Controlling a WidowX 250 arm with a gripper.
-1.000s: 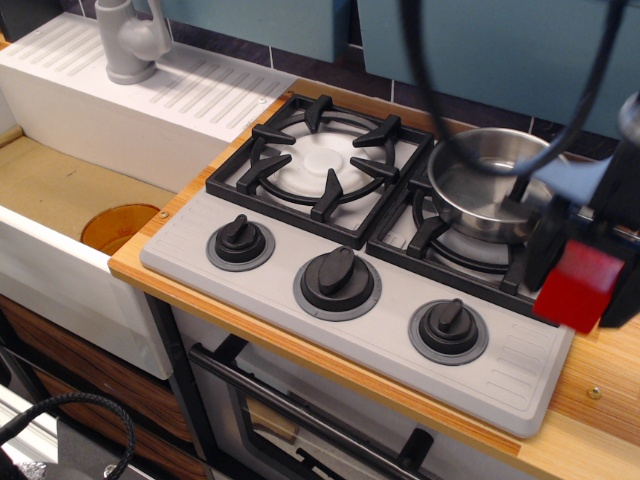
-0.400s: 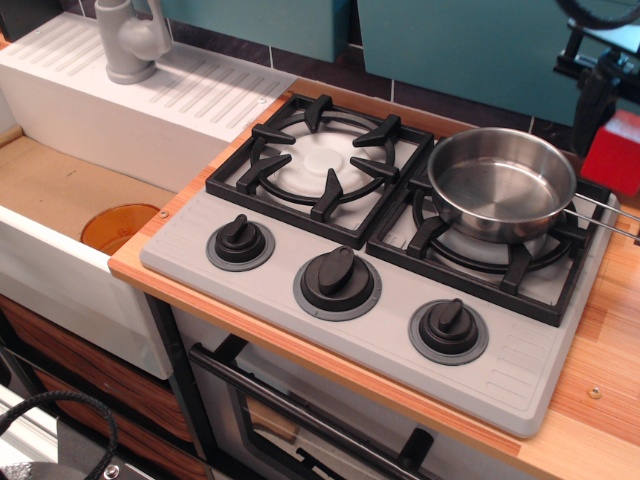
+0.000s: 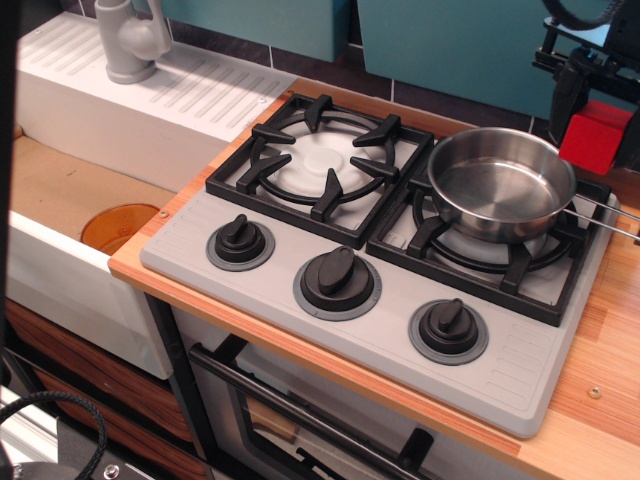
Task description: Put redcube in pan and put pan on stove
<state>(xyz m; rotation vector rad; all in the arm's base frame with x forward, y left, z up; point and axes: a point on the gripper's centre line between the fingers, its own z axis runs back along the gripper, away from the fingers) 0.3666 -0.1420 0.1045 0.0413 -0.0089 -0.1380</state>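
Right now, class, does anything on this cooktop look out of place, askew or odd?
Nothing is spilled or damaged. The pan sits empty and level on the stove's right burner, handle pointing right. The one oddity: the redcube is off the counter, in the gripper beside the pan.

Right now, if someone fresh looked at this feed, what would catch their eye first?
Probably the redcube, bright against the dark gripper holding it at the upper right, behind and above the pan. Next, that shiny pan, empty, sitting on the right burner of the stove, its wire handle pointing right.
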